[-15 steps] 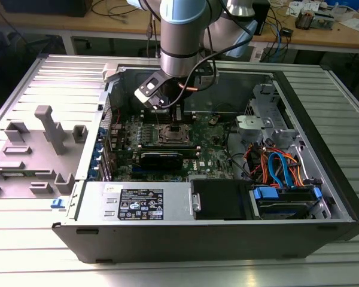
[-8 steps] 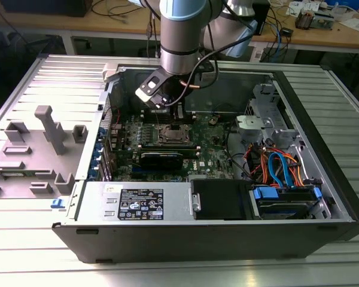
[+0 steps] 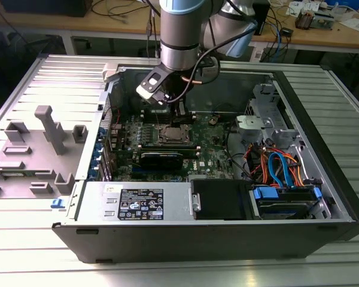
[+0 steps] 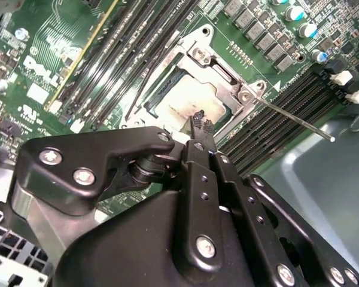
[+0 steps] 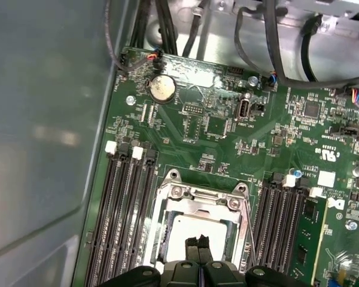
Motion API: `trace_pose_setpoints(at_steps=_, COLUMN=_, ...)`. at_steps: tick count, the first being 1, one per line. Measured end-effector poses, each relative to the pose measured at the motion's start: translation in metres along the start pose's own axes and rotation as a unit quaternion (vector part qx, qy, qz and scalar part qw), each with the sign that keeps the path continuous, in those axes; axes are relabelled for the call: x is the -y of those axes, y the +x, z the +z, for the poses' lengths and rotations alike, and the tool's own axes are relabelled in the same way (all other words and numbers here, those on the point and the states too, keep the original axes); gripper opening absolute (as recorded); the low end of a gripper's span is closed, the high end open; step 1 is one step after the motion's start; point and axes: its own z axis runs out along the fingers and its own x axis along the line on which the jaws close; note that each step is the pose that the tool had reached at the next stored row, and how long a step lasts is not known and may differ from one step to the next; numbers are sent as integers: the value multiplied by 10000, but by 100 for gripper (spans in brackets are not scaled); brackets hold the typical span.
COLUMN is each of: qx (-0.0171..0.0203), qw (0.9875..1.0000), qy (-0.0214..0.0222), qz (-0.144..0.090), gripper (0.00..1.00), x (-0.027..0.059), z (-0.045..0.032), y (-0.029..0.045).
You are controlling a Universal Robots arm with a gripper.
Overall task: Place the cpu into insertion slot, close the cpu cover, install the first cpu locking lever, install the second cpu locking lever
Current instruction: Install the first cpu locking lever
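The cpu (image 4: 188, 100) (image 5: 194, 229) lies flat in the insertion slot (image 3: 172, 135) on the green board, its pale metal top showing. The shiny cpu cover (image 4: 218, 67) (image 5: 200, 196) lies down around it as a frame. A thin metal locking lever (image 4: 296, 121) (image 5: 250, 224) sticks out free from one corner of the socket. My gripper (image 4: 198, 121) (image 5: 197, 242) (image 3: 180, 113) hangs just above the chip's edge with its black fingertips shut together and nothing between them.
Long black memory slots (image 5: 128, 203) (image 4: 137, 54) flank the socket on both sides. The grey case wall (image 5: 48, 119) rises close by. A black card (image 3: 161, 158), the power supply (image 3: 149, 203) and drive cables (image 3: 281, 167) fill the case. A grey fixture (image 3: 48, 131) stands on the exterior view's left.
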Motion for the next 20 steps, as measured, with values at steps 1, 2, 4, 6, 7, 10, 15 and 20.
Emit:
trace_pose_setpoints(at_steps=1, qx=1, qw=10000, qy=-3, qz=-67, gripper=11, x=0, z=-25, y=-1)
trace_pose_setpoints(at_steps=2, qx=1, qw=9999, qy=-5, qz=-105, gripper=11, x=0, z=-43, y=-1)
trace_pose_setpoints(at_steps=4, qx=1, qw=9998, qy=-11, qz=-182, gripper=11, x=0, z=-80, y=-2)
trace_pose_setpoints(at_steps=6, qx=2, qw=9997, qy=-16, qz=-247, gripper=11, x=0, z=-105, y=-2)
trace_pose_setpoints(at_steps=7, qx=3, qw=9995, qy=-21, qz=-300, gripper=11, x=1, z=-119, y=-2)
trace_pose_setpoints(at_steps=10, qx=2, qw=9985, qy=-30, qz=-554, gripper=11, x=0, z=-126, y=-2)
trace_pose_setpoints(at_steps=15, qx=0, qw=9940, qy=-41, qz=-1091, gripper=11, x=1, z=-127, y=-3)
trace_pose_setpoints(at_steps=20, qx=-2, qw=9864, qy=-53, qz=-1641, gripper=11, x=0, z=-127, y=-3)
